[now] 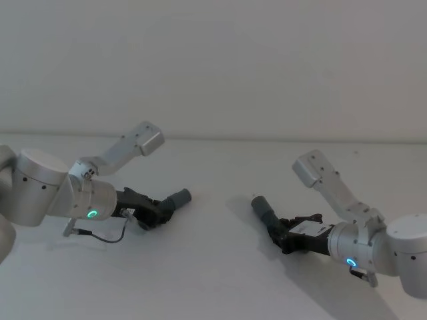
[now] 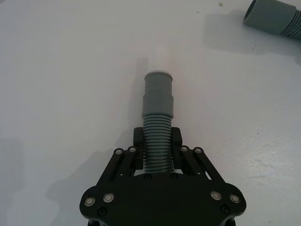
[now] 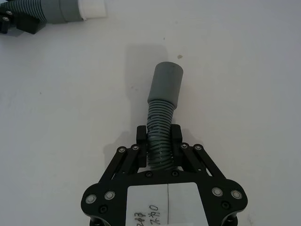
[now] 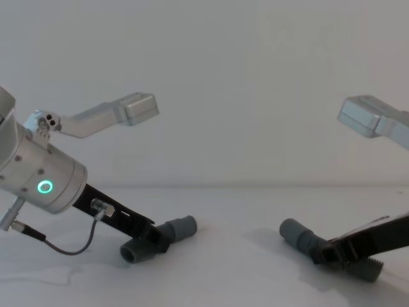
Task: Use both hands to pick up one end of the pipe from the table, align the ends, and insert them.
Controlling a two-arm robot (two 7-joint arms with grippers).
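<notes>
Two dark grey ribbed pipe pieces are held apart over the white table (image 1: 213,273), their ends pointing toward each other. My left gripper (image 1: 159,211) (image 2: 157,139) (image 4: 156,238) is shut on the ribbed body of the left pipe piece (image 2: 157,155). Its smooth cuff (image 1: 180,198) (image 2: 158,94) sticks out ahead and has a white tip (image 2: 164,59). My right gripper (image 1: 284,235) (image 3: 159,136) (image 4: 323,252) is shut on the ribbed body of the right pipe piece (image 3: 158,123). That piece's plain grey cuff (image 1: 261,207) (image 3: 165,82) (image 4: 296,234) bends slightly away from the left piece.
A wide strip of bare table lies between the two cuffs. A plain pale wall rises behind the table. A thin black cable (image 4: 70,246) loops under my left wrist near the tabletop.
</notes>
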